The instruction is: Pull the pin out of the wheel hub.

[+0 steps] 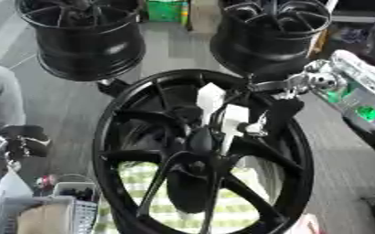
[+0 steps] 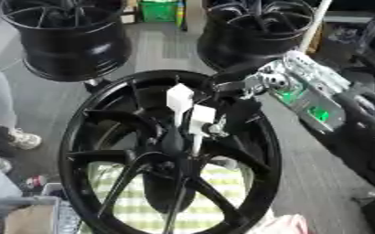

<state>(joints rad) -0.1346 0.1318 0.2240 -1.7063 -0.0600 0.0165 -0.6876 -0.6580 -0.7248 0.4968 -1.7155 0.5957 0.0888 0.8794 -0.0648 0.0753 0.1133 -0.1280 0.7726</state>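
Note:
A large black wheel hub [image 1: 126, 155] lies flat in the middle of both views, its spokes meeting at the centre [image 1: 199, 139]. My right arm comes in from the upper right, its silver wrist [image 2: 272, 82] just over the rim. The right hand [image 1: 280, 114] is black with white-tipped fingers [image 1: 211, 98] and reaches in to the hub centre. Its fingers are open and hold no pin. My left hand shows at the left edge.
Two more black wheels [image 1: 83, 39] [image 2: 259, 29] stand behind. A person's leg and shoe [image 2: 18, 137] are at the left. A basket with clutter [image 1: 50, 210] sits at the lower left. A green checked cloth [image 2: 142, 201] lies under the hub.

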